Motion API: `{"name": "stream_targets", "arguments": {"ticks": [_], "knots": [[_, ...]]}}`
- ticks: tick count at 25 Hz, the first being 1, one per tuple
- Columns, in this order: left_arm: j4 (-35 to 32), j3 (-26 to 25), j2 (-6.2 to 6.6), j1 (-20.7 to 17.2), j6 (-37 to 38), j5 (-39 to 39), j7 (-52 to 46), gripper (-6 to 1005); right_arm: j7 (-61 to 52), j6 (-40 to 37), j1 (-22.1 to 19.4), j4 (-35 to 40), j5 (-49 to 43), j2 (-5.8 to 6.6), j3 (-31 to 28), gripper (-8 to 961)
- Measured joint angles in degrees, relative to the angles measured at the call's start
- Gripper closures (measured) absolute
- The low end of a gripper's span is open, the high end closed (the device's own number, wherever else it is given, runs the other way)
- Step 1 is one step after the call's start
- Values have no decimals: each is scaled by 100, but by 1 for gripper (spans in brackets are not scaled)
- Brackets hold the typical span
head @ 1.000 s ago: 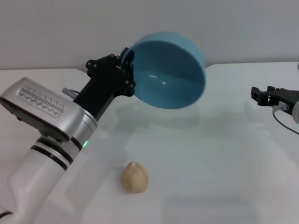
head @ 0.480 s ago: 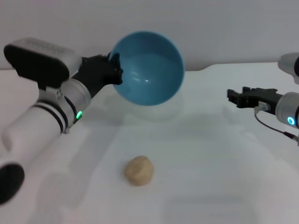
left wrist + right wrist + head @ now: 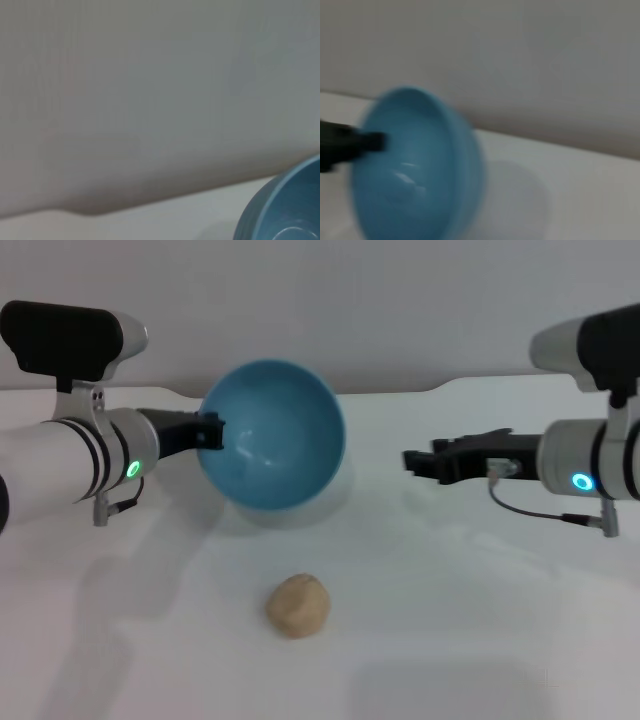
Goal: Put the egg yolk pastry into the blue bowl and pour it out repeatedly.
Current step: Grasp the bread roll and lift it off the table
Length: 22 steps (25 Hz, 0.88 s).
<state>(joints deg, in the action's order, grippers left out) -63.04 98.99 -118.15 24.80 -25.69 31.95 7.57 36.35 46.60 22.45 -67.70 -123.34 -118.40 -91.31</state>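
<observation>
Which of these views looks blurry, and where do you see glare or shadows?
Right wrist view: the blue bowl is smeared and soft, with faint glints inside. Head view: sharper, a small highlight inside the bowl, soft shadows on the table under the bowl and the egg yolk pastry. Left wrist view: mostly featureless wall.

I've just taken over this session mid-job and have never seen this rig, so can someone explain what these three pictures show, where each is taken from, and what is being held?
This is a two-armed robot at a white table. The wide picture comes from its head camera, looking down and forward; the other two come from cameras on each wrist.

In the head view, the left end effector grips the rim of the blue bowl, which is tipped on its side with its opening facing the camera. The bowl is empty. The egg yolk pastry lies on the table in front, apart from the bowl.

The right end effector hangs over the table, holding nothing. The right wrist view shows the bowl; the left wrist view catches only its edge.
</observation>
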Motion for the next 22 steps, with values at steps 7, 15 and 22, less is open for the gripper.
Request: {"name": "stream_targets", "arguments": {"ticks": [7,15,22], "knots": [[7,-473,29,296,-1549,-214,65,990,-229,1850,746,825,1151,16,-1068,550],[-28,-442,16,511,-2410,-578,23,989,-371,2494,949,1250,1633,49,-1389,551],[-34,-496,10,734,-2772,-585,-152,990,-719,2851,1229,1488,1242,70,-1350,550]]}}
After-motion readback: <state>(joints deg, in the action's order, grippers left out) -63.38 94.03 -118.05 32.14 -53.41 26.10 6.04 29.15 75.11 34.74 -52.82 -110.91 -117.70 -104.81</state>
